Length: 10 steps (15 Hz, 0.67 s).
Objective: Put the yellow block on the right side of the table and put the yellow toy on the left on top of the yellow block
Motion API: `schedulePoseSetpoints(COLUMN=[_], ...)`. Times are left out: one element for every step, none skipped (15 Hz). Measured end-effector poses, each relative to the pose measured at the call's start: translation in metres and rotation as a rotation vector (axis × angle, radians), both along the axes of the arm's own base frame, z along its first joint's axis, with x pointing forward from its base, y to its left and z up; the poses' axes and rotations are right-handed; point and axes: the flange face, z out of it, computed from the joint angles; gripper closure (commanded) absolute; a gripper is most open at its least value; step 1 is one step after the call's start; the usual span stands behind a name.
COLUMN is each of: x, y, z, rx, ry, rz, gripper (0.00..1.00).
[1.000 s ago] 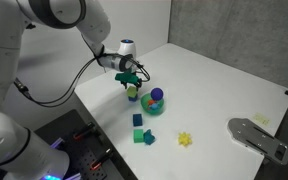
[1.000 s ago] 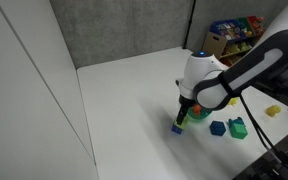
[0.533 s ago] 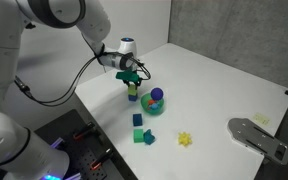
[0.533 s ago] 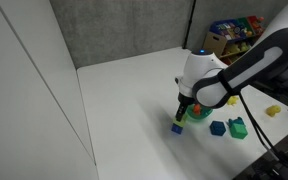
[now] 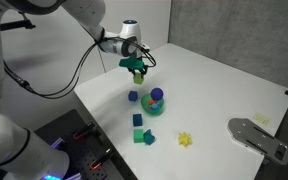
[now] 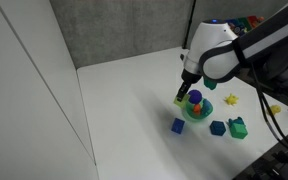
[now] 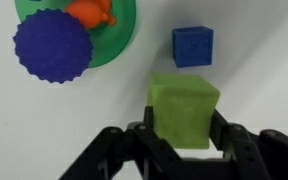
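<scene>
One yellow block (image 7: 184,105), cube-shaped with no long axis, pinched squarely by the tool (image 7: 184,128), above the table (image 7: 266,80)

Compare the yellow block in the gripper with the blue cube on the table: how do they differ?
Colour: the yellow block is yellow-green, the blue cube deep blue. State: the yellow block is clamped in the gripper, off the table; the blue cube lies free on it. Both are cubes.

Bright, even overhead light; short soft shadows on the table (image 5: 214,80). Exterior views coarse, slightly soft. Wrist view: gripper (image 7: 184,132) dark, soft-edged near the lens.
</scene>
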Motion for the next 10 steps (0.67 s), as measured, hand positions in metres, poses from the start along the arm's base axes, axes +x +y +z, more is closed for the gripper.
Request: schedulePoseSetpoints(x=[0.003, 0.006, 0.010, 0.013, 0.017, 0.020, 0.023, 0.025, 0.027, 0.029], y=[-0.010, -0.021, -0.035, -0.050, -0.065, -0.083, -0.102, -0.120, -0.140, -0.158], z=[0.010, 0.018, 0.026, 0.033, 0.038, 0.043, 0.046, 0.048, 0.051, 0.052], rx=[0.004, 0.010, 0.015, 0.018, 0.019, 0.020, 0.021, 0.025, 0.028, 0.029], ry=[0.000, 0.000, 0.000, -0.002, -0.006, -0.009, -0.010, -0.009, -0.007, -0.006], rz=[-0.023, -0.050, -0.079, -0.109, -0.139, -0.173, -0.205, -0.234, -0.268, -0.299], gripper=[0.71, 0.71, 0.71, 0.71, 0.71, 0.71, 0.71, 0.71, 0.71, 0.71])
